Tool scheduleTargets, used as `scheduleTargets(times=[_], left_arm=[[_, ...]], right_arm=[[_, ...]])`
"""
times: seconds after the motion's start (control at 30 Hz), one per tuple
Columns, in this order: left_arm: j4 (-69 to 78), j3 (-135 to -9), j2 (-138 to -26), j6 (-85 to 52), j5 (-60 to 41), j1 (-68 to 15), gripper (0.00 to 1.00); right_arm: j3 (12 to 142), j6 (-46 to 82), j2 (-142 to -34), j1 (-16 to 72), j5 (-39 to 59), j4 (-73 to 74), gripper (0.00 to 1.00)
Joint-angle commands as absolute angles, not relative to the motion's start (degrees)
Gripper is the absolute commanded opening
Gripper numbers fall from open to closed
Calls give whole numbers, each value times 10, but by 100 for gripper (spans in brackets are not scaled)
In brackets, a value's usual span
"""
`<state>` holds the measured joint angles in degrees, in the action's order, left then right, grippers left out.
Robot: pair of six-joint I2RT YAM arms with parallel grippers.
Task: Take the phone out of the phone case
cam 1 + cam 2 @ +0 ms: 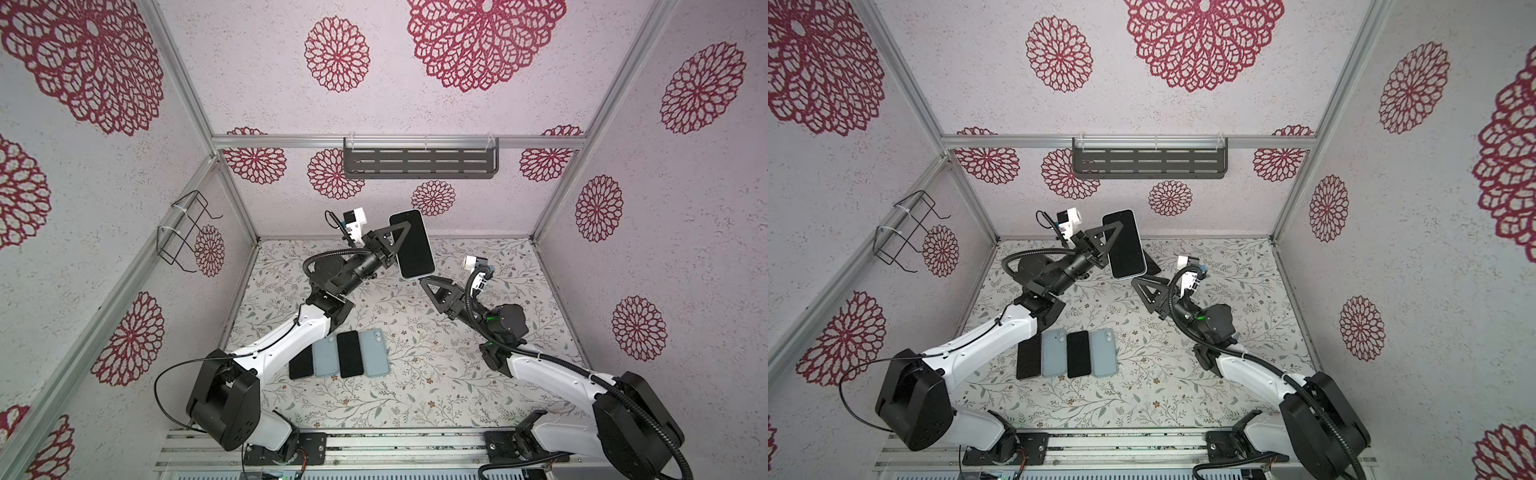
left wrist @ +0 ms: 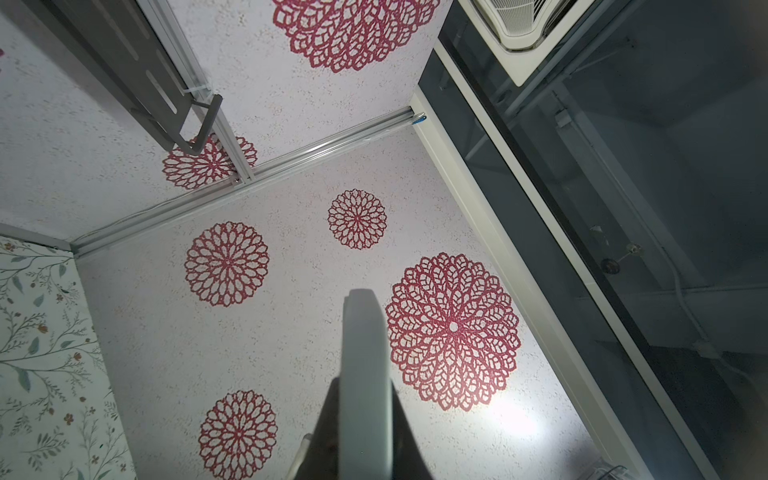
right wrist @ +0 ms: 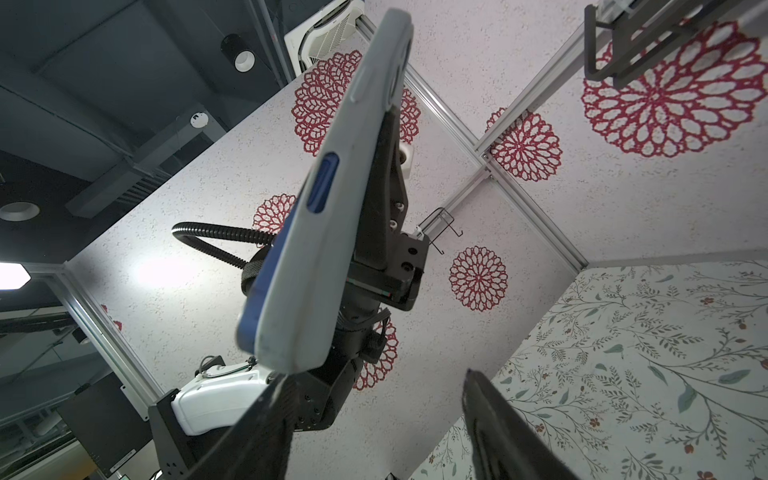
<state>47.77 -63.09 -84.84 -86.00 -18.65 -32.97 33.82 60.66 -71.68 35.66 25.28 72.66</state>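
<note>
High over floral counter (image 1: 415, 395), left tool (image 1: 398, 243) clamped tight on black-screened phone (image 1: 412, 244), not yet out of pale grey rubbery case (image 3: 332, 216). Long axis points near end at right tool (image 1: 1144, 275), which is part open, empty, just beside.

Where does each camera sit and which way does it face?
Top views: overhead, looking down on the table; both arms show.
Left wrist: behind the left gripper, facing a side wall along the cased phone's edge.
Right wrist: behind the open right gripper, looking up at that phone and the left gripper.
Shared: all four show the cased phone.
</note>
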Motion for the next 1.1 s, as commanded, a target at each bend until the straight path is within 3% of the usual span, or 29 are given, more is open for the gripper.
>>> scheduleTargets(times=[0.0, 1.07], left_arm=[[522, -631, -839, -860, -188, -339, 0], [543, -618, -839, -843, -180, -357, 0]], right_arm=[[345, 619, -717, 356, 240, 782, 66], [351, 651, -742, 356, 205, 791, 64]])
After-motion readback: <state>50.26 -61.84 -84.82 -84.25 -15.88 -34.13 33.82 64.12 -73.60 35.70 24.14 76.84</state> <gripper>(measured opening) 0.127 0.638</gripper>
